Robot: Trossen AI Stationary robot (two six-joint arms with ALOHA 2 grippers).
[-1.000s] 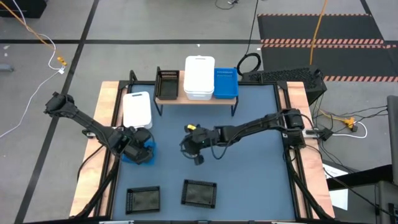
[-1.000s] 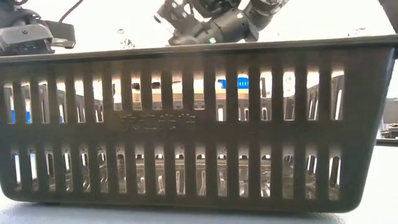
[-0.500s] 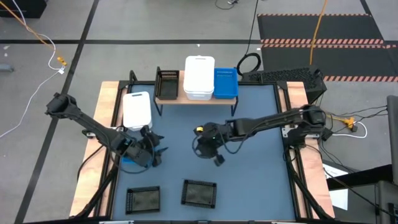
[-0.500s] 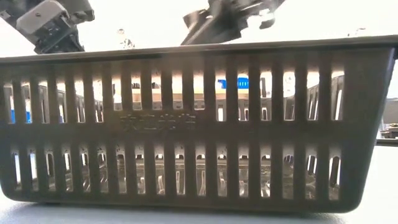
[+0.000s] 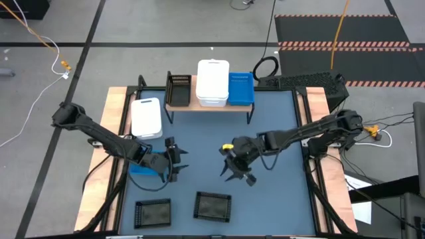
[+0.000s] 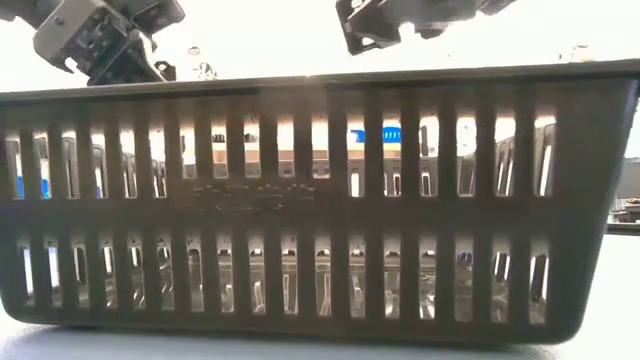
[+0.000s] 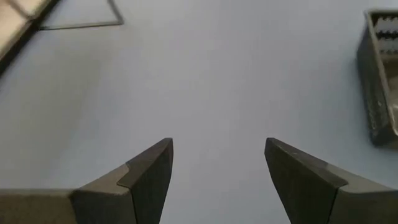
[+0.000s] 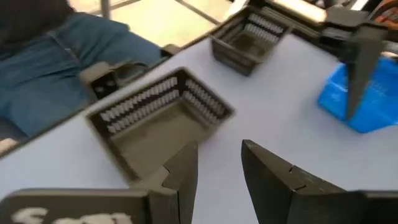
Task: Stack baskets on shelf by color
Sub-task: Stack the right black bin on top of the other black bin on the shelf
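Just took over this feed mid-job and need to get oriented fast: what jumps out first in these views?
The wooden shelf at the table's far edge carries a black basket, a white basket stack and a blue basket. Mid-mat, the left gripper and right gripper both hover empty, fingers apart. Two more black baskets wait at the near edge.

Blue basket (image 5: 141, 166): we see it largely covered by the left arm from above. Front black basket (image 6: 320, 200): fills our low view, hiding the bench and most of the shelf. Black basket (image 7: 380, 81), left wrist view: cut off at the edge, blurred. Person (image 8: 56, 56): only blurred jeans.
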